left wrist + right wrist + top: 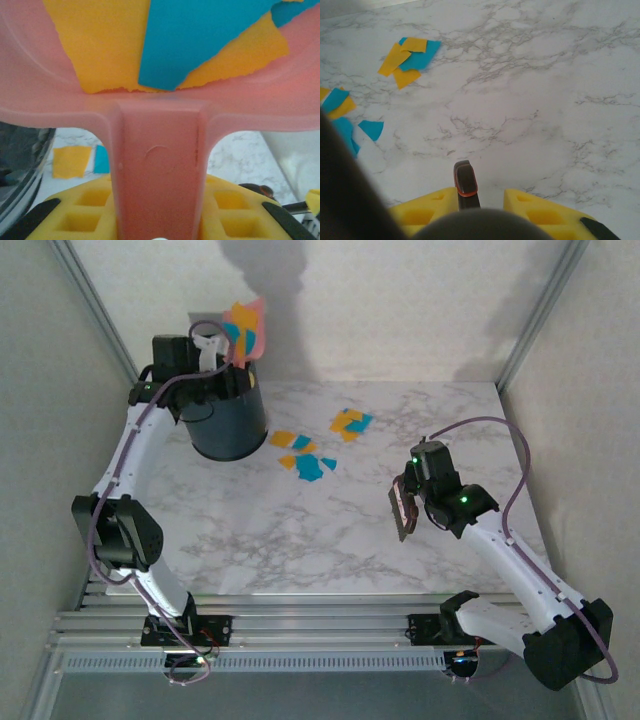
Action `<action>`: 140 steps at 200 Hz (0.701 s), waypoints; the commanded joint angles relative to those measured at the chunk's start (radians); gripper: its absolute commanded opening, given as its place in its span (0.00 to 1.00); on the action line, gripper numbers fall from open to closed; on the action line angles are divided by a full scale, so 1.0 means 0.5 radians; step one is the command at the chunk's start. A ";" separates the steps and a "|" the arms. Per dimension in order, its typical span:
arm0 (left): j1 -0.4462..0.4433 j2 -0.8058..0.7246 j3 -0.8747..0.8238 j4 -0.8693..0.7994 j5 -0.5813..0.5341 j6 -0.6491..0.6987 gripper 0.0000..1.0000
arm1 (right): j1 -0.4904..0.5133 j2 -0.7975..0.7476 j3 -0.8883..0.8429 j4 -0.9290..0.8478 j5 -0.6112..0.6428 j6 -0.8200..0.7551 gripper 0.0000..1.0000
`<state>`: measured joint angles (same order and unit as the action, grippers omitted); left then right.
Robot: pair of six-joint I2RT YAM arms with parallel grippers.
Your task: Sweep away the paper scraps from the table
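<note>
The left gripper is clamped on the handle of the pink dustpan. The left wrist view shows that handle pinched between the yellow pads.

The paper scraps are in 2 places. Several orange and teal pieces lie in the raised pan, which is tilted just above the dark bin at the far left of the table. The rest lie on the marble in 2 loose clusters: one just right of the bin and a smaller one beyond it. The right wrist view shows both clusters.

By my reading the job is partly done. 1 load is lifted and looks ready to tip, and at least 1 more sweep is needed for the 2 clusters.

The right gripper hangs over bare marble, well apart from the scraps. It is closed on what I take to be a small brush, with a dark stem between its pads.

The inside of the bin is hidden, so any scraps already dropped there cannot be seen. Overlapping pieces make the count on the table uncertain. A dark blur covers the lower left of the right wrist view, and the brush bristles cannot be made out.
</note>
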<state>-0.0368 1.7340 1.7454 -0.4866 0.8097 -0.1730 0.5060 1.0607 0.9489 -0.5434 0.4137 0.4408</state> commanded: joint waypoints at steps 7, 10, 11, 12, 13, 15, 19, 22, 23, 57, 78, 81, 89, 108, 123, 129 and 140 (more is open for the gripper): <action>0.032 0.004 -0.089 0.352 0.239 -0.308 0.00 | -0.009 0.000 0.066 0.006 -0.016 0.012 0.00; 0.036 0.006 -0.096 0.372 0.254 -0.327 0.00 | -0.009 0.001 0.066 0.007 -0.015 0.012 0.00; 0.038 0.008 -0.098 0.377 0.261 -0.333 0.00 | -0.011 0.000 0.066 0.005 -0.016 0.013 0.00; 0.037 0.008 -0.101 0.383 0.266 -0.335 0.00 | -0.010 0.001 0.066 0.006 -0.015 0.012 0.00; 0.037 0.010 -0.103 0.388 0.268 -0.341 0.00 | -0.011 0.001 0.066 0.007 -0.015 0.012 0.00; 0.038 0.011 -0.106 0.397 0.273 -0.354 0.00 | -0.011 0.002 0.066 0.007 -0.015 0.011 0.00; 0.037 0.016 -0.109 0.410 0.276 -0.376 0.00 | -0.009 -0.001 0.066 0.006 -0.017 0.012 0.00; 0.038 0.021 -0.109 0.421 0.277 -0.391 0.00 | -0.011 0.001 0.066 0.007 -0.017 0.011 0.00; 0.038 0.021 -0.111 0.424 0.280 -0.397 0.00 | -0.011 0.001 0.066 0.007 -0.017 0.011 0.00; 0.043 0.062 -0.149 0.596 0.352 -0.593 0.00 | -0.011 0.005 0.063 0.004 -0.020 0.018 0.00; 0.047 0.107 -0.150 0.656 0.358 -0.700 0.00 | -0.012 0.007 0.063 0.004 -0.024 0.023 0.00; 0.046 0.109 -0.150 0.661 0.359 -0.715 0.00 | -0.009 0.010 0.063 0.002 -0.023 0.023 0.00; 0.046 0.123 -0.158 0.695 0.353 -0.755 0.00 | -0.010 0.011 0.065 0.004 -0.022 0.024 0.00; 0.050 0.149 -0.173 0.773 0.366 -0.871 0.00 | -0.010 0.010 0.066 0.003 -0.024 0.024 0.00; 0.050 0.169 -0.195 0.861 0.374 -0.969 0.00 | -0.009 0.011 0.066 0.004 -0.025 0.024 0.00; 0.050 0.178 -0.198 0.896 0.392 -1.008 0.00 | -0.010 0.010 0.066 0.004 -0.024 0.024 0.00; 0.049 0.191 -0.205 0.938 0.397 -1.055 0.00 | -0.011 0.010 0.063 0.001 -0.025 0.023 0.00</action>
<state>-0.0216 1.8141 1.6547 -0.1329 0.9668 -0.6025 0.5060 1.0645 0.9497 -0.5438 0.4129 0.4416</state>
